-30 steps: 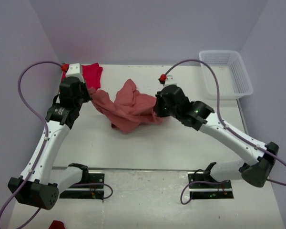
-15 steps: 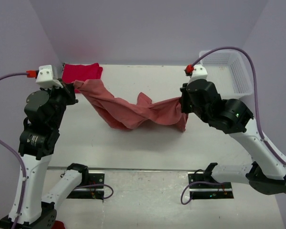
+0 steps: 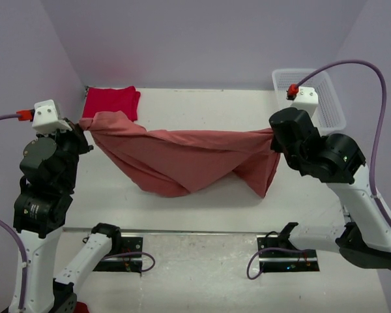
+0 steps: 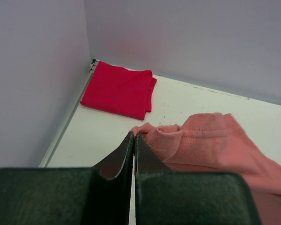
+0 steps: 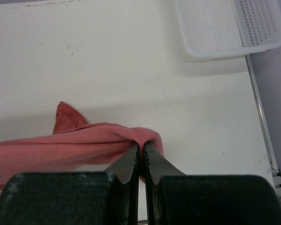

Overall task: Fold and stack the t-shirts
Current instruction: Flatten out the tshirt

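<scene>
Left pincer (image 4: 134, 137) is pressed tight on one bunched edge of the pink tee (image 3: 189, 160), and the right pincer (image 5: 141, 145) is pinching the opposite end. So the tee hangs stretched between them over the counter (image 3: 208, 202), long axis running left to right, middle sagging in folds. Red tee (image 3: 111, 102) sits folded flat in the far left corner, well apart. Counter's plain white with a few scuffs, pale lilac walls (image 3: 202, 39) around it, white mesh basket (image 3: 326, 98) in the far right corner.
</scene>
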Controlling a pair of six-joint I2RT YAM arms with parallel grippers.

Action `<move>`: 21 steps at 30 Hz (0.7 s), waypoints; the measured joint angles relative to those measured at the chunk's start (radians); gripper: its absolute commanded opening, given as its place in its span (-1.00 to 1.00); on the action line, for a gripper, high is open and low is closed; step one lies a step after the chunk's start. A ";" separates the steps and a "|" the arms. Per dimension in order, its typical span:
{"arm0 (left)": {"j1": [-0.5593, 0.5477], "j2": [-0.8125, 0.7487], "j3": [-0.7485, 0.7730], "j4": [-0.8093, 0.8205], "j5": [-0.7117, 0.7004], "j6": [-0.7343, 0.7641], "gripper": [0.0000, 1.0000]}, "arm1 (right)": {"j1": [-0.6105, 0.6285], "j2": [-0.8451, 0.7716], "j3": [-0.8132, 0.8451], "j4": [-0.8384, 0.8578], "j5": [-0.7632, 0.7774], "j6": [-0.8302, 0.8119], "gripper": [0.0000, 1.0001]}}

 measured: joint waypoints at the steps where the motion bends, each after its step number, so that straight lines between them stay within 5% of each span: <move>1: 0.000 0.000 0.000 -0.003 -0.008 0.001 -1.00 | -0.011 -0.002 0.000 -0.005 0.009 0.007 -1.00; 8: -0.005 0.000 -0.054 0.001 -0.017 0.001 -1.00 | -0.045 -0.053 -0.101 -0.008 0.006 0.024 -1.00; 21: -0.005 -0.011 -0.390 0.077 0.023 -0.050 -1.00 | -0.060 -0.019 -0.455 0.035 -0.108 0.025 -1.00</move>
